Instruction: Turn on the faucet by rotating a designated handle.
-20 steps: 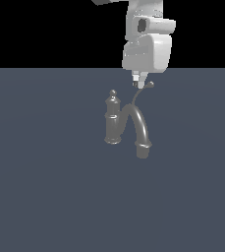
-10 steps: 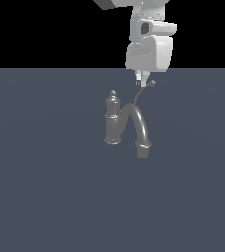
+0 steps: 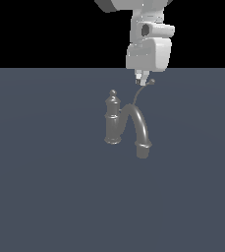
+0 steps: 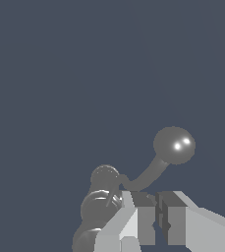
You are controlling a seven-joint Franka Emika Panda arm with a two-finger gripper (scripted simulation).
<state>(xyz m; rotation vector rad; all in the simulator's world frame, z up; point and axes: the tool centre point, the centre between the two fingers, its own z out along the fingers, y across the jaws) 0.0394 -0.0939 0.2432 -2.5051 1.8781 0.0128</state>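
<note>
tool [image 3: 141,78] clenched, grasping nothing | we hang beside handle [image 3: 142,91] ball — placed to nudge it | faucet [image 3: 115,120] upright on table [image 3: 45,187]

Only the thin grey ball-tipped wire handle [image 3: 144,90] stands near my gripper [image 3: 141,77]; the grey table [image 3: 45,187] lies open all around the small grey metal faucet [image 3: 126,124].

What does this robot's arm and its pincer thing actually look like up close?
The arm is glossy white with rounded, blocky housings and a dark round detail on its upper segment. The gripper has two boxy fingers, light grey outside and dark grey on their inner pads. No cables or markings show.
</note>
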